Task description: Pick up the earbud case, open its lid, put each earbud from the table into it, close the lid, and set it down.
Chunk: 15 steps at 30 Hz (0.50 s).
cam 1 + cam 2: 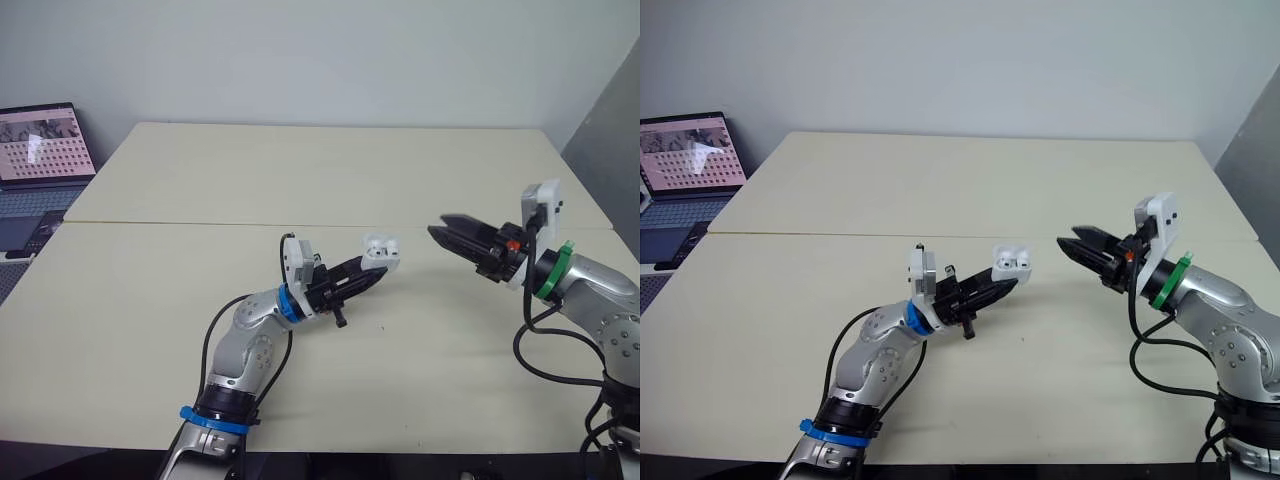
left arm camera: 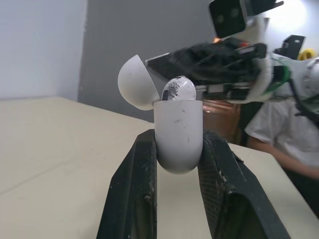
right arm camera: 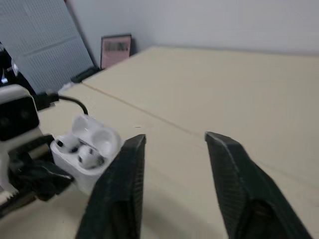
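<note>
My left gripper [image 1: 372,270] is shut on the white earbud case [image 1: 380,252] and holds it above the middle of the table. The case's lid [image 2: 135,82] stands open. Two earbuds [image 3: 79,151] sit side by side inside the case, and one earbud top [image 2: 178,89] shows above the rim in the left wrist view. My right gripper [image 1: 443,234] hangs open a short way to the right of the case, fingers pointing at it, with nothing between them. In the right wrist view the case [image 3: 85,154] lies off to the left, beside the left finger.
A pale table [image 1: 300,170] made of two joined tops carries everything, with a seam across its middle. A laptop [image 1: 38,160] stands open off the far left corner. A person in a white shirt [image 2: 284,134] sits behind the right arm.
</note>
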Motion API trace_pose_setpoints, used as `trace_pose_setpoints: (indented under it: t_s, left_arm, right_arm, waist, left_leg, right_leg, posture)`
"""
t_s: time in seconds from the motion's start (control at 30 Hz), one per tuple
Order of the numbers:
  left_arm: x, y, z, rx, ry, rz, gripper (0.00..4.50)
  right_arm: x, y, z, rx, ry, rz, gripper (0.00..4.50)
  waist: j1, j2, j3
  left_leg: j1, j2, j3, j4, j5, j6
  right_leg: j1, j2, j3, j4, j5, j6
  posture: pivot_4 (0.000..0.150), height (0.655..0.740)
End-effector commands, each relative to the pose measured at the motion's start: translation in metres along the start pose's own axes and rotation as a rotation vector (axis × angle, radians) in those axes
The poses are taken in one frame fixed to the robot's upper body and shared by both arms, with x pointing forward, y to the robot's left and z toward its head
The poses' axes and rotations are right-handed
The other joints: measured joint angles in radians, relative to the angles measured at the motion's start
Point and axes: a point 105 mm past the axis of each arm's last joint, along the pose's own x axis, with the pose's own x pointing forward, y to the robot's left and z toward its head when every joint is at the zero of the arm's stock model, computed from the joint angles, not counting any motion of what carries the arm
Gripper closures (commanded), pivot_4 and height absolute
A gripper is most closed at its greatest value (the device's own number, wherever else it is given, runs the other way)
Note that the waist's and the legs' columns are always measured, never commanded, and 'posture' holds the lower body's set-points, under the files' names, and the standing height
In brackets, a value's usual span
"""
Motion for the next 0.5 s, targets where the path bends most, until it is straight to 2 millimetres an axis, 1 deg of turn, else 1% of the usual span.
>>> trace_pose_setpoints:
  t_s: [0.03,0.07,0.1,0.17,0.27,0.37,0.5]
  left_arm:
    - [0.008,-0.015,0.013,-0.010,-0.035,-0.099,3.73]
    - [0.008,-0.017,0.013,-0.017,-0.030,-0.107,3.73]
    - [0.008,-0.018,0.012,-0.031,-0.026,-0.114,3.73]
    - [0.008,-0.021,0.011,-0.050,-0.016,-0.126,3.73]
    - [0.007,-0.022,0.011,-0.059,-0.010,-0.128,3.73]
    - [0.007,-0.021,0.011,-0.060,-0.005,-0.117,3.73]
    - [0.004,-0.019,0.008,-0.063,0.001,-0.103,3.73]
  right_arm:
    - [0.002,0.009,0.003,-0.031,0.018,0.064,3.81]
    - [0.003,0.010,0.002,-0.030,0.025,0.073,4.19]
    - [0.005,0.011,0.000,-0.035,0.033,0.087,4.48]
    - [0.008,0.015,-0.006,-0.048,0.061,0.107,4.48]
    - [0.012,0.021,-0.008,-0.055,0.066,0.143,4.48]
    - [0.014,0.034,0.000,-0.049,0.018,0.216,4.48]
    - [0.011,0.038,0.006,-0.042,-0.021,0.237,4.48]
  waist:
    - [0.000,0.000,0.000]
    - [0.000,0.000,0.000]
    - [0.000,0.000,0.000]
    - [0.000,0.000,0.000]
    - [0.000,0.000,0.000]
    - [0.000,0.000,0.000]
    - [0.001,0.000,0.000]
  left_leg:
    - [0.000,0.000,0.000,0.000,0.000,0.000]
    - [0.000,0.000,-0.001,0.000,0.000,0.000]
    - [0.000,0.000,-0.001,0.000,0.000,0.000]
    - [0.000,0.000,0.000,0.000,0.000,0.000]
    - [0.000,0.000,-0.001,0.000,0.000,0.000]
    - [0.000,0.000,-0.001,0.000,0.000,0.000]
    - [0.000,0.000,-0.001,0.000,0.000,0.000]
  right_leg:
    - [0.000,0.000,0.000,0.000,0.000,0.000]
    - [0.000,0.000,0.000,0.000,0.000,0.000]
    - [0.000,0.000,0.000,0.000,0.000,0.000]
    - [0.000,0.000,0.000,0.000,0.000,0.000]
    - [0.000,0.000,0.000,0.000,0.000,0.000]
    - [0.000,0.000,0.000,0.000,0.000,0.000]
    - [0.000,0.000,0.000,0.000,0.000,0.000]
  posture:
    - [0.150,0.7400]
    - [0.150,0.7400]
    - [0.150,0.7400]
    - [0.150,0.7400]
    - [0.150,0.7400]
    - [0.150,0.7400]
    - [0.150,0.7400]
